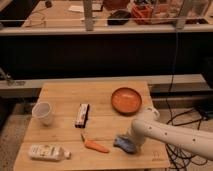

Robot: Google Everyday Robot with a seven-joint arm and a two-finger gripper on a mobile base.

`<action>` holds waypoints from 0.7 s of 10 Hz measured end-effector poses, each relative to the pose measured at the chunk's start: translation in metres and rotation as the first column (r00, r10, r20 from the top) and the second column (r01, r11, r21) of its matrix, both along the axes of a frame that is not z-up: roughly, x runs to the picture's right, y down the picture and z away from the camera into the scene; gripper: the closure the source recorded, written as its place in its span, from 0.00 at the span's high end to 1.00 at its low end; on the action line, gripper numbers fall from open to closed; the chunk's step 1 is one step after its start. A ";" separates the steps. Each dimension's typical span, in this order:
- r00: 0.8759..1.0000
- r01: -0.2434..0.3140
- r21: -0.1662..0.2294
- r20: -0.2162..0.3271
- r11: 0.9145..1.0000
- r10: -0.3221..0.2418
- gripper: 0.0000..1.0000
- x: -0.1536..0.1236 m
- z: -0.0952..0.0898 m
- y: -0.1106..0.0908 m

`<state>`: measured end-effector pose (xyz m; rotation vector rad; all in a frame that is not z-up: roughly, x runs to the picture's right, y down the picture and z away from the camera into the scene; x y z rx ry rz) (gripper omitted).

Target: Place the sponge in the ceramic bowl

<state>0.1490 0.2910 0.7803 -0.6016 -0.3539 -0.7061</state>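
The blue-grey sponge point(121, 143) lies flat on the wooden table point(65, 95), near its front edge and right of centre. My gripper point(131, 141) sits at the end of the white arm, which reaches in from the right. It is low over the sponge's right end, open, and covers part of the sponge. The orange-brown ceramic bowl point(126, 100) stands empty at the back right of the table, behind the gripper.
An orange carrot point(96, 146) lies just left of the sponge. A white and black rectangular packet point(82, 115) is at mid-table, a white cup point(43, 113) stands at the left, and a white bottle point(47, 152) lies at the front left. Cables hang off the table's right side.
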 end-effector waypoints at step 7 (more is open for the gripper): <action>1.000 0.017 0.003 0.019 1.000 -0.017 0.48 0.005 0.012 -0.006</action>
